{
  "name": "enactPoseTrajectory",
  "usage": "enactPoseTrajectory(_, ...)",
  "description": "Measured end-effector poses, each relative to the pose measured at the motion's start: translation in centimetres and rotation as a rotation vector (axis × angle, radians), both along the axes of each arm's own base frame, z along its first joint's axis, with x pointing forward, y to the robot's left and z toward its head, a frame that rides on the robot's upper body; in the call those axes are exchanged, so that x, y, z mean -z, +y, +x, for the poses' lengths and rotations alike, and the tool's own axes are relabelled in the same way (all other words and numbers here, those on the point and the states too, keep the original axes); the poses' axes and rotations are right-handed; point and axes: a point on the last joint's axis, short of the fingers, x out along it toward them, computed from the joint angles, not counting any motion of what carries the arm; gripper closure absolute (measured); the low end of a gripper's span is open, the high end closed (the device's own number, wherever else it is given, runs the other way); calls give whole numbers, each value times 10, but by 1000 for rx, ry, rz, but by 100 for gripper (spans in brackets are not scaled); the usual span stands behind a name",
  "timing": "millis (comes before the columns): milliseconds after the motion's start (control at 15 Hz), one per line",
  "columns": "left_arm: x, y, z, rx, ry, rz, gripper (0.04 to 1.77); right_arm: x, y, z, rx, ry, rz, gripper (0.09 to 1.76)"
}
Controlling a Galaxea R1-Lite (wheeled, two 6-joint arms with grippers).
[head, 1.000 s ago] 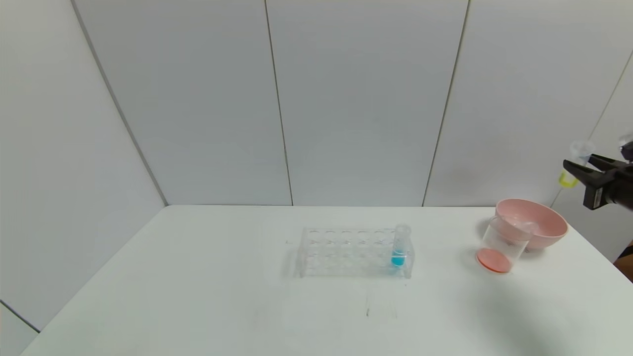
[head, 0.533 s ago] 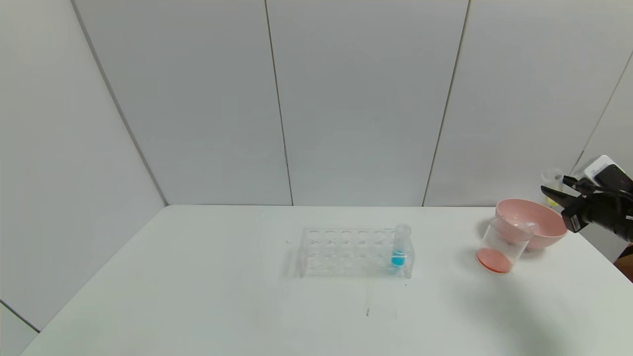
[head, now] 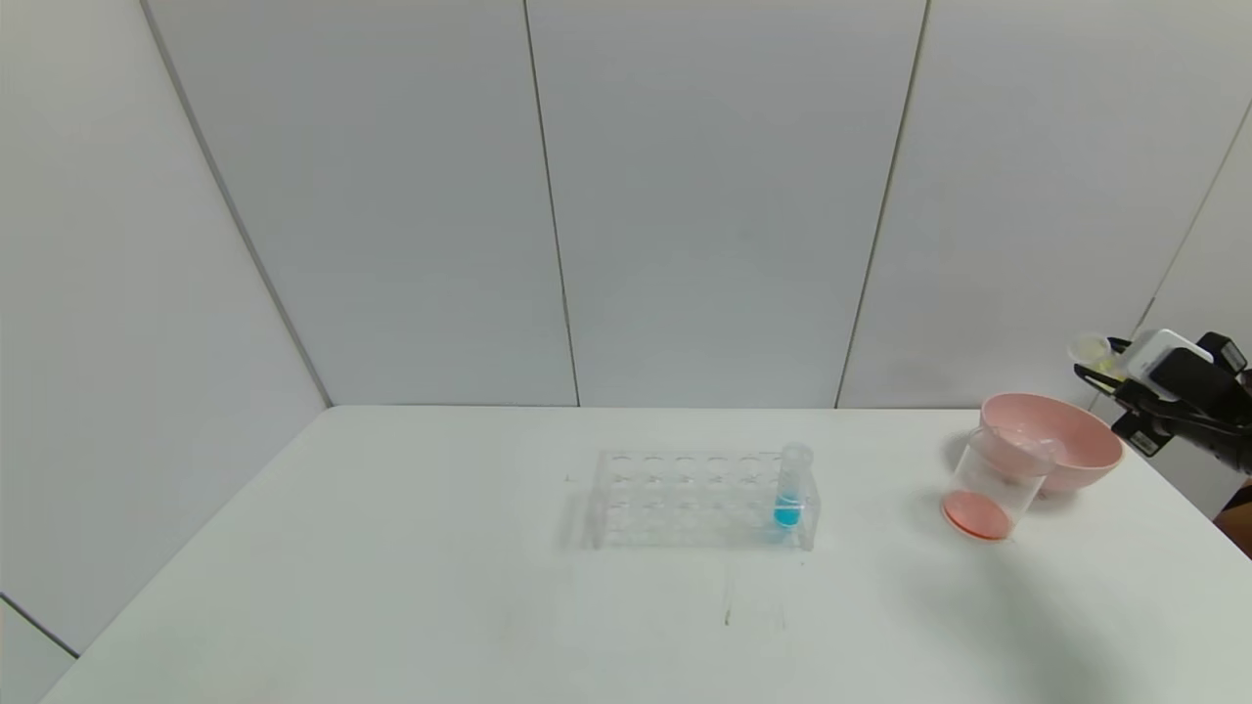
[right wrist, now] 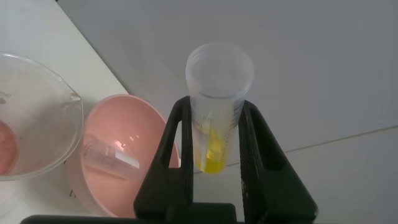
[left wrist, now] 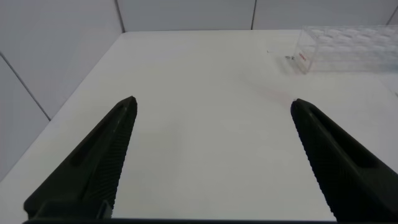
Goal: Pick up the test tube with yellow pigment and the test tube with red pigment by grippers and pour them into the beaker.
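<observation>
My right gripper [head: 1097, 366] is shut on the test tube with yellow pigment [head: 1088, 348] and holds it in the air near the table's right edge, higher than the pink bowl. In the right wrist view the tube [right wrist: 217, 112] sits between the black fingers [right wrist: 177, 143], with yellow liquid at its bottom. The beaker [head: 998, 479] stands in front of the bowl with orange-red liquid at its bottom; it also shows in the right wrist view [right wrist: 31, 118]. No tube with red liquid is in view. My left gripper [left wrist: 212, 109] is open and empty above the table's left part.
A pink bowl [head: 1061, 442] stands behind the beaker, and an empty clear tube [right wrist: 112, 157] lies in it. A clear tube rack [head: 685, 499] at the table's middle holds a blue-liquid tube [head: 790, 489]. The table's right edge is close to the bowl.
My right gripper has come down and a little left with the yellow tube, and its wrist has rolled. The beaker, bowl and rack have not moved.
</observation>
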Motion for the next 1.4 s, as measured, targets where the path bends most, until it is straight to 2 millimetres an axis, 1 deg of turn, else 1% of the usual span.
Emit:
enactPoseTrajectory(133,0,0,0,0,0,0,5,1,-1,0,-33,-6,-56,136)
enactPoseTrajectory(400,0,0,0,0,0,0,5,4,-7,-2,-38,-7,-125,136)
enactPoseTrajectory(867,0,0,0,0,0,0,5,7,-13,-1,-167,-35,-214,136)
enactPoseTrajectory(1067,0,0,0,0,0,0,5,10,-13,0,-170,-32,-239,136)
enactPoseTrajectory(1400,0,0,0,0,0,0,5,13,-15,2,-170,-43,-333,136)
